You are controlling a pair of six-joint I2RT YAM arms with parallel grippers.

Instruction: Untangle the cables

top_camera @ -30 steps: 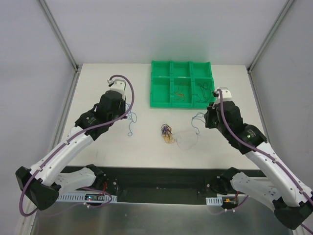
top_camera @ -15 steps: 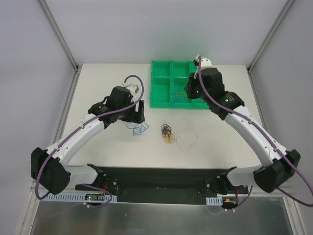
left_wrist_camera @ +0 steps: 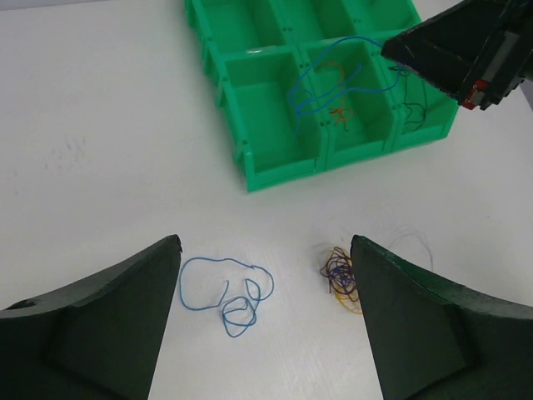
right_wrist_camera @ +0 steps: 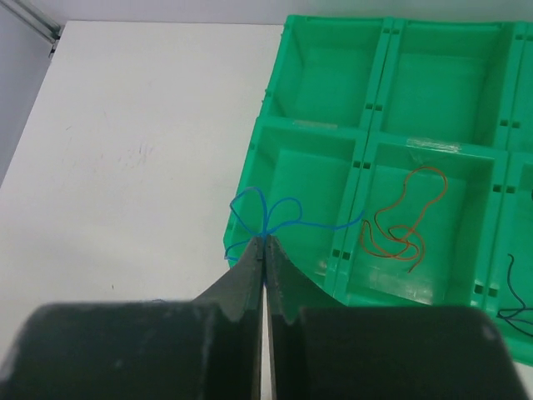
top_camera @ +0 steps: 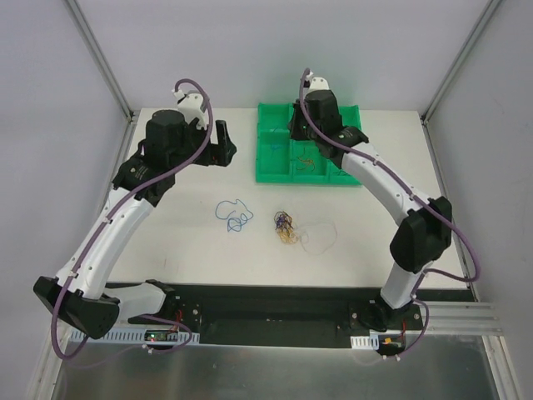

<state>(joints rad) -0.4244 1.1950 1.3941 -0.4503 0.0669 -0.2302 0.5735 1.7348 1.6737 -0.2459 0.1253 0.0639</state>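
Observation:
A small knot of purple, yellow and dark cables (top_camera: pixel 286 226) (left_wrist_camera: pixel 341 277) lies on the white table in front of the green tray (top_camera: pixel 268 171). One loose blue cable (top_camera: pixel 234 213) (left_wrist_camera: pixel 226 292) lies curled to the knot's left. My left gripper (top_camera: pixel 223 143) (left_wrist_camera: pixel 265 242) hangs open high above that cable, holding nothing. My right gripper (top_camera: pixel 293 125) (right_wrist_camera: pixel 265 240) is shut on another blue cable (right_wrist_camera: pixel 275 212) (left_wrist_camera: pixel 333 79), whose loops dangle over the tray's front-left bins.
An orange cable (right_wrist_camera: pixel 404 221) (top_camera: pixel 306 158) lies in the front middle bin, a dark one (left_wrist_camera: pixel 414 112) in the front right bin. A pale thin strand (top_camera: pixel 321 236) lies right of the knot. The tray's back bins (right_wrist_camera: pixel 333 75) look bare.
My left gripper has opened, leaving the blue cable on the table, and has pulled up and toward the table's far side. My right arm has swung from the tray's right side to its left bins.

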